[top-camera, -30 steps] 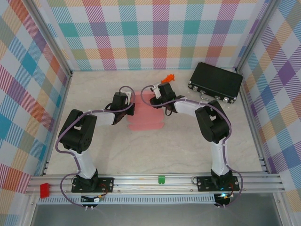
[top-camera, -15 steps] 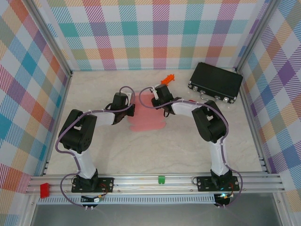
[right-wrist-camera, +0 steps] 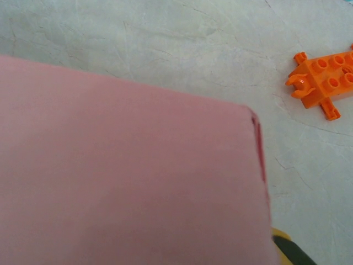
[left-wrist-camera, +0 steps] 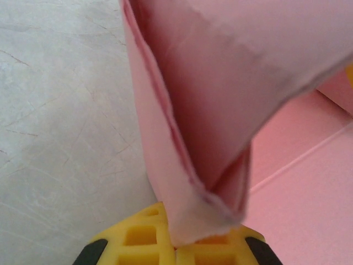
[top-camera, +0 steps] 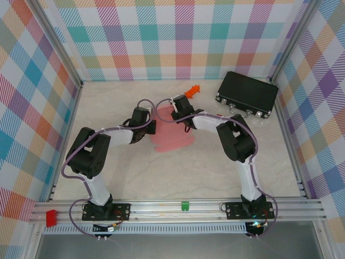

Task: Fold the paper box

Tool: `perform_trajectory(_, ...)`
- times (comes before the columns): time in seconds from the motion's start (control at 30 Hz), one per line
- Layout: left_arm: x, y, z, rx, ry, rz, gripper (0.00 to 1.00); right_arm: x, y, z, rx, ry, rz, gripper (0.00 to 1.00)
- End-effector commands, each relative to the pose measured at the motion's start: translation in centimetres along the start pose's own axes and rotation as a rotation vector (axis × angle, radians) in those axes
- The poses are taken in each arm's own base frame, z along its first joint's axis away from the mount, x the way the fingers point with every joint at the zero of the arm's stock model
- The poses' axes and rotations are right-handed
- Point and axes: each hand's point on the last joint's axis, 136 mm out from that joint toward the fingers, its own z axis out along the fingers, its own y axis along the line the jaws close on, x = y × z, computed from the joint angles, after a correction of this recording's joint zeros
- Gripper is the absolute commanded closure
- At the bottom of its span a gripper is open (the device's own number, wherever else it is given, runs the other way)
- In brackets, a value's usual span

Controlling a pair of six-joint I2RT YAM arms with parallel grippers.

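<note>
The pink paper box (top-camera: 173, 138) lies mid-table as a partly raised sheet between both arms. My left gripper (top-camera: 149, 127) sits at its left edge. In the left wrist view its yellow fingers (left-wrist-camera: 138, 243) are shut on a doubled pink flap (left-wrist-camera: 209, 83) that stands up from the sheet. My right gripper (top-camera: 180, 115) is at the box's far edge. In the right wrist view a pink panel (right-wrist-camera: 127, 176) covers the jaws, and just a corner of one yellow finger (right-wrist-camera: 280, 238) peeks out, so how they stand is hidden.
An orange toy brick (top-camera: 192, 90) (right-wrist-camera: 325, 77) lies just beyond the right gripper. A black hard case (top-camera: 248, 93) sits at the back right. A small red object (top-camera: 52, 217) and a green clip (top-camera: 185, 205) rest on the front rail. Checked walls enclose the table.
The right gripper has stayed at the box's far edge. The pink sheet has turned a little, its near edge swinging right, and is still spread out between the grippers. The left gripper has edged slightly right.
</note>
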Motion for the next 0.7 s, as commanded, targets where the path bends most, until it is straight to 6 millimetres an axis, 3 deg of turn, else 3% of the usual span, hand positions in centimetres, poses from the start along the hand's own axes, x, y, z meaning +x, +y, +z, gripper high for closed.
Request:
perform_trajectory(0.0, -1.8, -1.5, -0.9, 0.039, -0.043, 0.012, 0.98, 0.0, 0.6, 0.2, 0.020, 0.025, -0.039, 0.80)
perform_trajectory(0.67, -1.5, -1.6, -0.8, 0.048, -0.038, 0.025, 0.98, 0.9, -0.5, 1.2, 0.164, 0.110, -0.050, 0.86)
